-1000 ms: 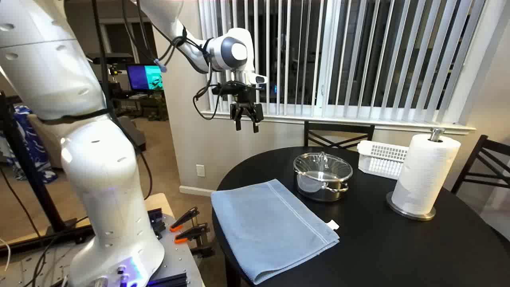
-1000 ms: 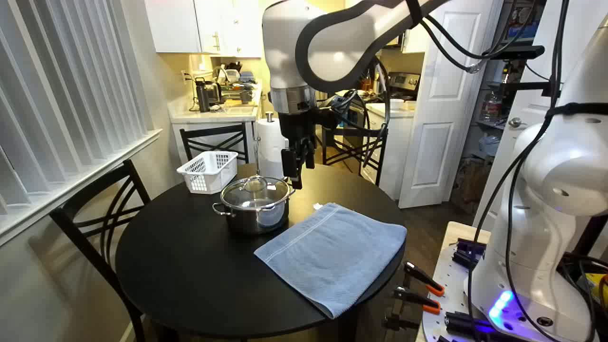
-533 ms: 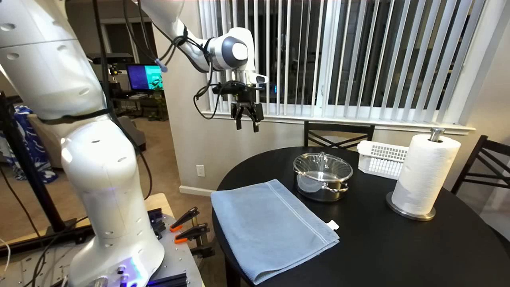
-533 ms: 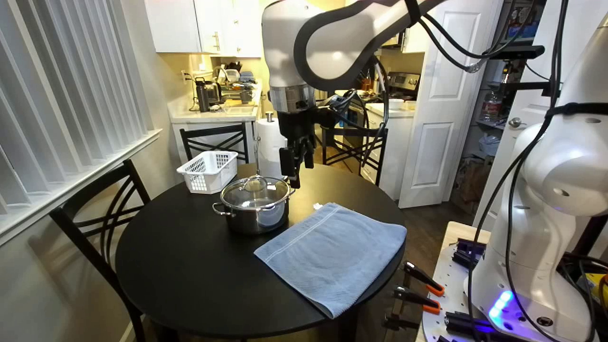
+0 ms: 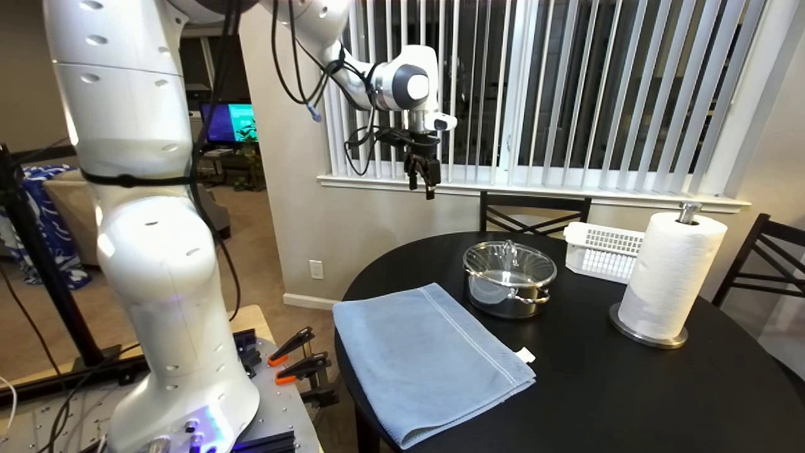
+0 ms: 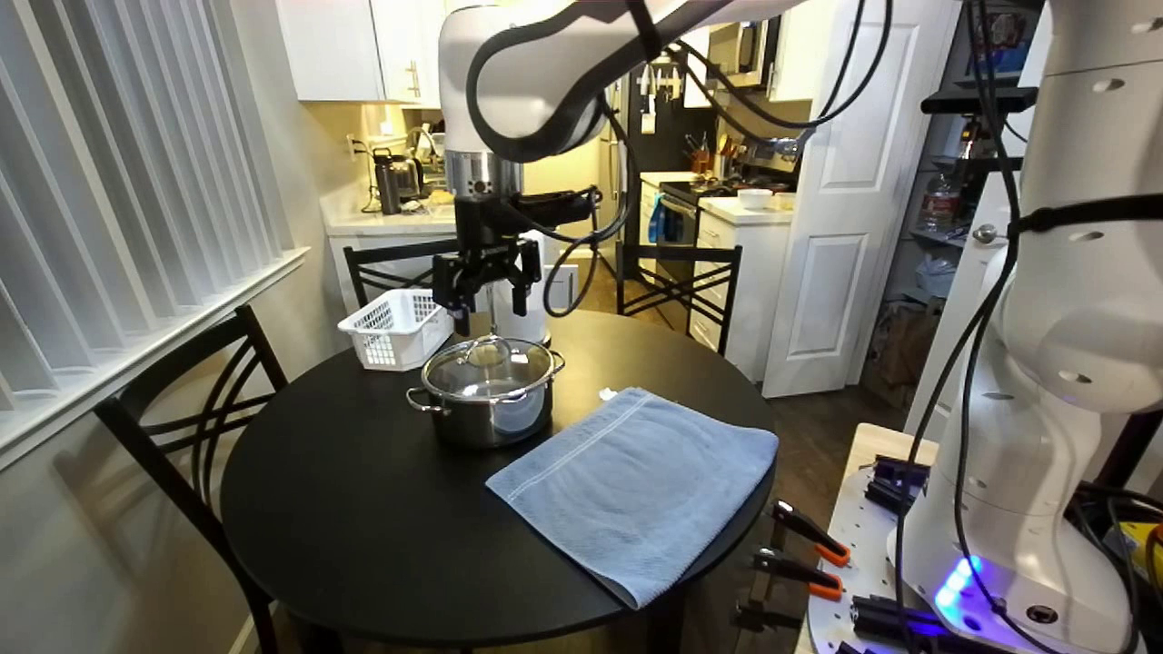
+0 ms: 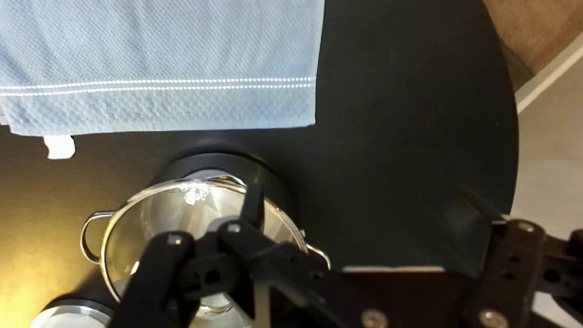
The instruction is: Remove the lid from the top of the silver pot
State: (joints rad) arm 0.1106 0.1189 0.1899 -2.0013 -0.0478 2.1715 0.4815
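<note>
The silver pot stands upright on the black round table, also seen in an exterior view and in the wrist view. The transparent glass lid with its metal rim rests on top of the pot. It shows in an exterior view and at lower left in the wrist view, partly hidden by a finger. My gripper is well above the table, up and left of the pot there. In an exterior view the gripper appears above the lid. In the wrist view its fingers are spread and empty.
A folded blue towel lies beside the pot. A white basket and a paper towel roll on a metal stand are on the pot's far side from the towel. Dark chairs surround the table. Vertical blinds hang behind.
The arm has swung rightward in an exterior view and leftward in another, carrying the gripper over toward the window side. The gripper has turned about its vertical axis. Pot and lid have not moved.
</note>
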